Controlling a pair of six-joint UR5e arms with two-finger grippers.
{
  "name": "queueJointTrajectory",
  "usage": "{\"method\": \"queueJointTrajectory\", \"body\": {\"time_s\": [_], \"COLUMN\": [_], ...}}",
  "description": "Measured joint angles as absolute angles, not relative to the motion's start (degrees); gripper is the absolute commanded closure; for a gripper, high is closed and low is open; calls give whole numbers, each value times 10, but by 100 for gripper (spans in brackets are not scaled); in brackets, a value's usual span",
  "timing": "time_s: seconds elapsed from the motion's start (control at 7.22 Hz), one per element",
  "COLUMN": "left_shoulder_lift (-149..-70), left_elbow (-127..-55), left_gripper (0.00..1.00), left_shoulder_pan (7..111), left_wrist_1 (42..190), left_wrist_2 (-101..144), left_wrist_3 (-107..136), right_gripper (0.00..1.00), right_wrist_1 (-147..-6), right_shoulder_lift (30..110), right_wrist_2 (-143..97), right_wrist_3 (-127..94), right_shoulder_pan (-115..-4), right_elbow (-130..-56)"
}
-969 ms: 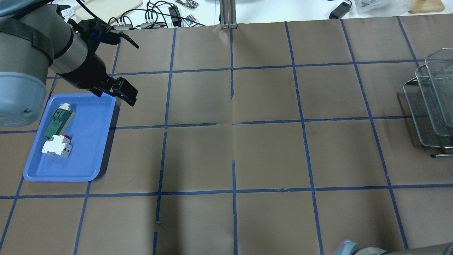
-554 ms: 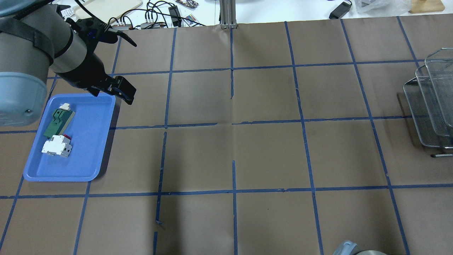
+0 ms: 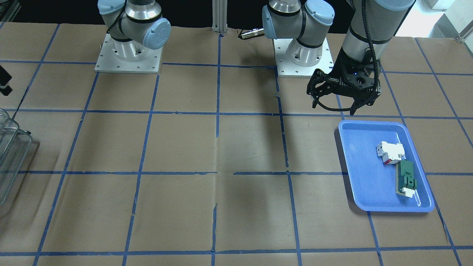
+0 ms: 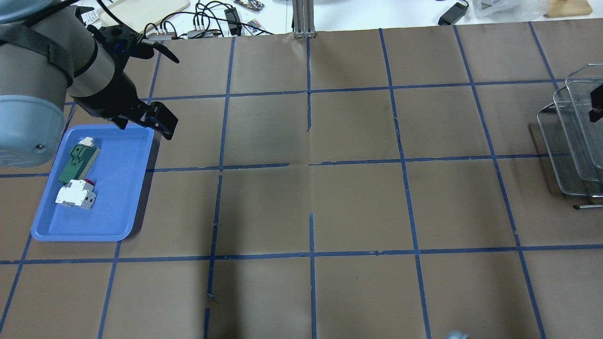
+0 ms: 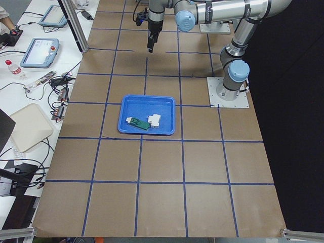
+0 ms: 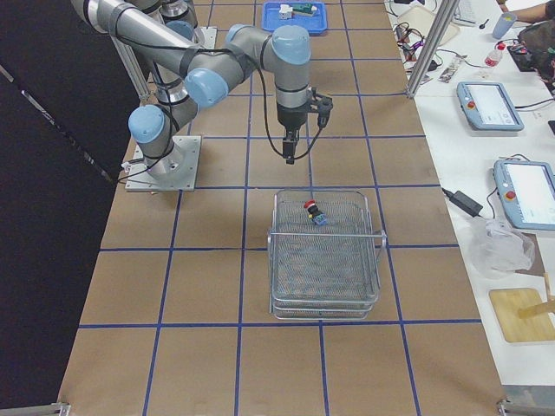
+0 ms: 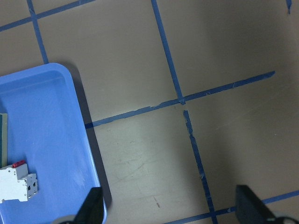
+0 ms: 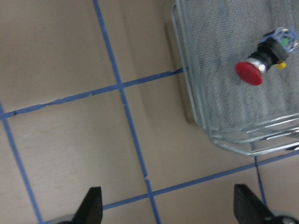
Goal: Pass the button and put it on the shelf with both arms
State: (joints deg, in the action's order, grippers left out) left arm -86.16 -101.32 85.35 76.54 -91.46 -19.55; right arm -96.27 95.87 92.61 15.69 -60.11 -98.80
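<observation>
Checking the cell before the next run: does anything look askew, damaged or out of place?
Only minor things. The button lies on its side on the shelf, on the top mesh close to one edge, not upright. The blue tape grid is torn and gapped in several central lines. Nothing looks spilled.

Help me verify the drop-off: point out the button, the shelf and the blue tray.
button [image 8: 249, 73]: right wrist view, on its red cap.
shelf [image 6: 329, 260]: exterior right view, bare mesh of the top tier.
blue tray [image 3: 360, 173]: front-facing view, bare floor.
</observation>
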Motion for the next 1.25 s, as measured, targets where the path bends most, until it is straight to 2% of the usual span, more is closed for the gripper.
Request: {"method": "queueJointTrajectory", "body": {"time_s": [0.42,0.83,1.25], "left_shoulder_lift": [-863,-872,-882], "left_elbow": [-1009,-996,-956], "left_gripper": [0,0,0], "left_shoulder_pan": [857,879,889], "left_wrist_1": [773,789,839], "left_wrist_2": [-944,-921,-901], "left_wrist_3": [-141,-43,-28], "right_gripper": [0,0,0], "right_wrist_1": [-841,-834,-843], "right_shoulder_lift": [1009,1022,1016], "right_wrist_2": [909,902,903], "right_wrist_3": [75,39,-11], "right_shoulder_pan": [-728,-855,-892], "right_elbow": [-984,-993,-991]}}
